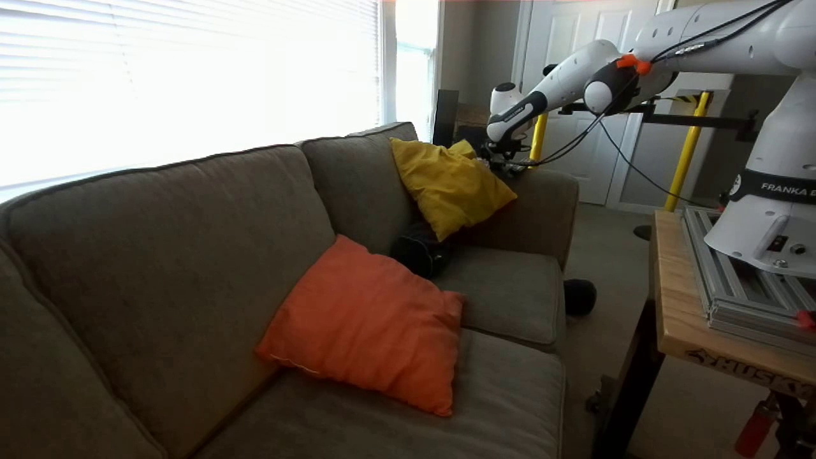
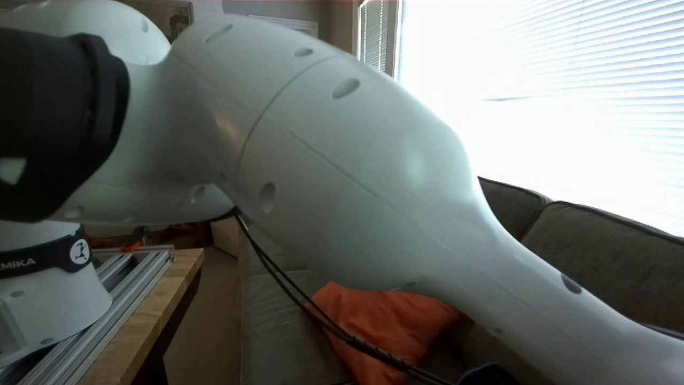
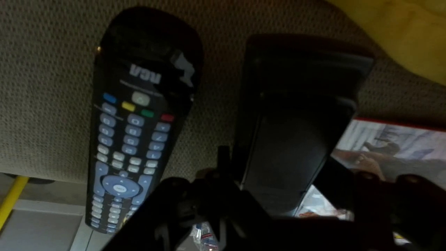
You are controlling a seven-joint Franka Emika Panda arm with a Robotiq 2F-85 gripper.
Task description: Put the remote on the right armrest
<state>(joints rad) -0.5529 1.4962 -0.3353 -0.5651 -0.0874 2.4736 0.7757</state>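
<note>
Your black two-fingered gripper [image 3: 278, 164] is clamped along the long sides of a plain, near-black oblong plastic handset [image 3: 296, 118], which I take for your remote, on or just above the rounded grey-brown fabric armrest [image 1: 549, 204]; contact is unclear. Let go too high or tilted and it could slide off the curve. In the wrist view, swing left and you may knock the black RCA remote [image 3: 136, 118], its near end past the cloth's edge; drift far right and the yellow fabric cushion [image 3: 411, 35] could nudge it
</note>
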